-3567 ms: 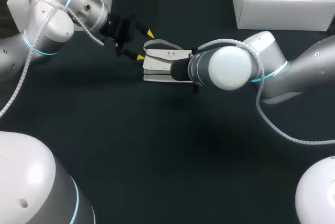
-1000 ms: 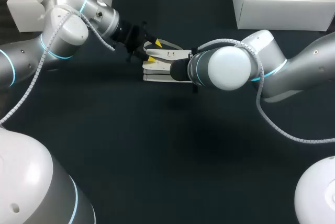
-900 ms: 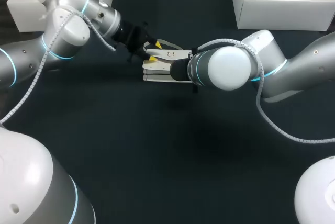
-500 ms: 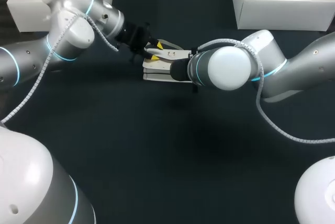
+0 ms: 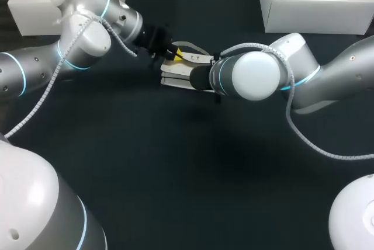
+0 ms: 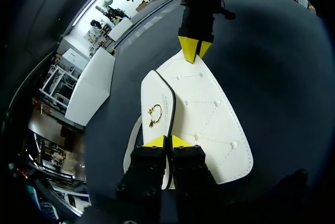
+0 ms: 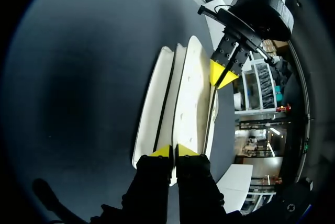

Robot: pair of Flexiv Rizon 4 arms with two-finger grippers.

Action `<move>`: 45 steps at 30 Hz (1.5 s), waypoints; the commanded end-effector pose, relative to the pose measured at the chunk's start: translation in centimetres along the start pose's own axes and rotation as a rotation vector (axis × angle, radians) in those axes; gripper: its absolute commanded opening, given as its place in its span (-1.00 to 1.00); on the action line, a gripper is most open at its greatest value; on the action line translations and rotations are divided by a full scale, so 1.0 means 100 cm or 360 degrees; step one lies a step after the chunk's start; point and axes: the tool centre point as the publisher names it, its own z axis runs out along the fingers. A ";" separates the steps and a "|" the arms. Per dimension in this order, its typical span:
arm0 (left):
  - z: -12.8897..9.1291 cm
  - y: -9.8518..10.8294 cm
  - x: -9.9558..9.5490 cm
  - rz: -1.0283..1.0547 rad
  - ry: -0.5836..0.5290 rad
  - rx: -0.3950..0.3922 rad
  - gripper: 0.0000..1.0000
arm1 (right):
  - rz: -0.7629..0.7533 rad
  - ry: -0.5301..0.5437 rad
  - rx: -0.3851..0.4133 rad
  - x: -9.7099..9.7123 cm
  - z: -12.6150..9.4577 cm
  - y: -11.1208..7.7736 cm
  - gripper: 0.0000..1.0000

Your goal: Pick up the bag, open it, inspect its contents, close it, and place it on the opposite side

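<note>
Dark table; left gripper and right gripper both clamp the bag.

The left arm and right arm are silver-grey, with white domed joints and cyan rings. A white ribbed cable runs along each. The left gripper and right gripper are black, yellow-tipped.

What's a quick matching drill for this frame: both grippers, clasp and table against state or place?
Things:
1. left gripper
2. right gripper
3. clasp
4. table

States or places:
A. dark, under the bag
B. gold, on the flap
C. shut on the bag's end far from the clasp
D. shut on the bag's end near the clasp

Pairs: 1-D, 2-C, 3-B, 4-A.
</note>
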 end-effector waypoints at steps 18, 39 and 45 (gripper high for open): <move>-0.028 0.021 -0.042 -0.0413 0.0199 0.0034 -1.00 | 0.0000 -0.0008 -0.0005 0.003 0.001 0.000 -1.00; -0.013 0.006 -0.013 -0.0339 0.0048 0.0063 0.08 | 0.0000 -0.0008 -0.0005 0.003 0.001 0.000 -1.00; 0.001 0.011 -0.020 -0.0395 0.0006 0.0015 0.00 | 0.0000 -0.0008 -0.0005 0.003 0.001 0.000 -1.00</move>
